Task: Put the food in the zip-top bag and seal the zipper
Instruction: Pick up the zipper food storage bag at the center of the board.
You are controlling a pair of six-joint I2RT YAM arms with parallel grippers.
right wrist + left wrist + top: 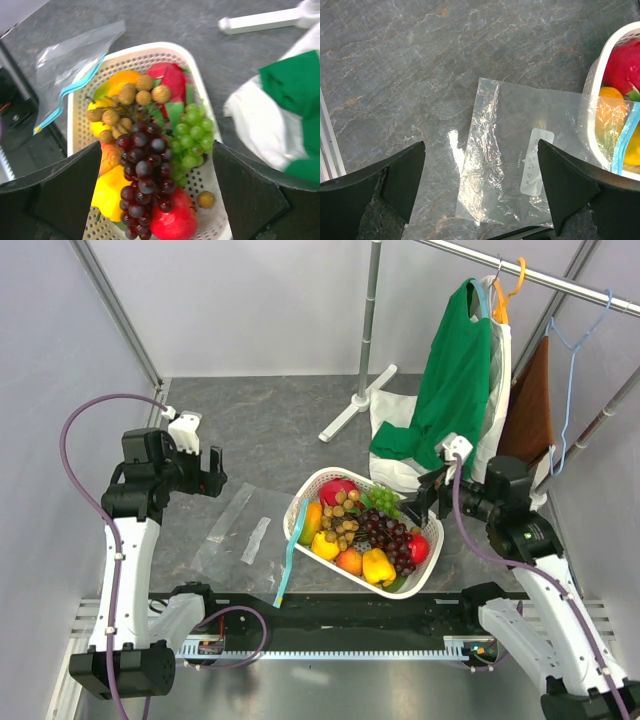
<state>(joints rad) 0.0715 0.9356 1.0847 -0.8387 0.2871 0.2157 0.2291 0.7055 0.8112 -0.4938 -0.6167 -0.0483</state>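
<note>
The clear zip-top bag (240, 530) lies flat on the grey table, left of the white perforated basket (303, 502). Its teal zipper (288, 558) drapes against the basket's left rim. The food sits in the basket: brown berry cluster (342, 515), dark purple grapes (390, 533), mango (312, 520), peach (349, 560) and yellow pieces (377, 565). My left gripper (212, 474) is open and empty, high above the bag (520, 165). My right gripper (425, 500) is open and empty above the grapes (142, 170) and berry cluster (125, 105).
Green grapes (192, 135) and red fruits (175, 222) also fill the basket. A clothes rack with a green garment (450, 390), brown cloth (530, 410) and hangers stands at the back right, with its white foot (355, 405) on the table. A black rail (340, 615) runs along the near edge.
</note>
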